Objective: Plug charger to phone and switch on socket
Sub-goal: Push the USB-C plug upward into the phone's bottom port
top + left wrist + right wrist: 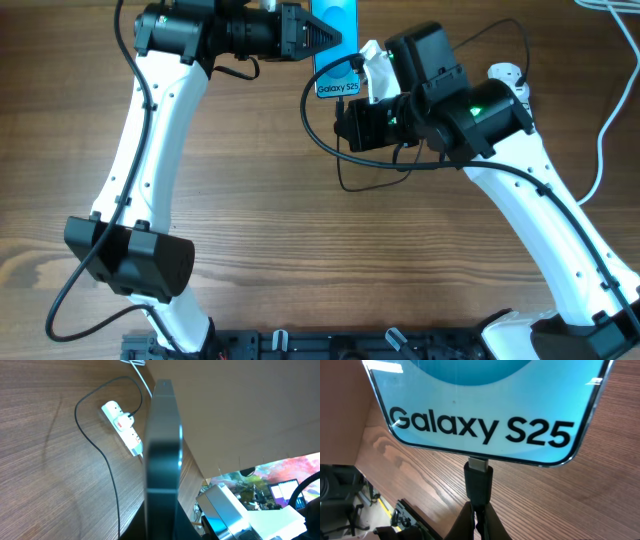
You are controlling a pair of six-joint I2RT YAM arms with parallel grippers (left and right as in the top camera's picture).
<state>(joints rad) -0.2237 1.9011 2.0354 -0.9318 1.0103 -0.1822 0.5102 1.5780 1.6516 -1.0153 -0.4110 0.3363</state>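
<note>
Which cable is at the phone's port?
The black cable: its end meets the phone's bottom edge. The white cord lies near the socket.

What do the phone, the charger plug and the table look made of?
The phone: glossy glass face, with glare streaks; its edge shows a satin grey sheen, probably metal. The charger plug: matte black body, likely plastic, with a brighter tip. The table: brown wood grain, matte; real wood or laminate, cannot tell.

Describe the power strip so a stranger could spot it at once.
In the left wrist view, start at the wooden table left of the dark phone edge. The socket lies there, beside a curving black charger cable. It is the only white block on the wood, with red marks.
</note>
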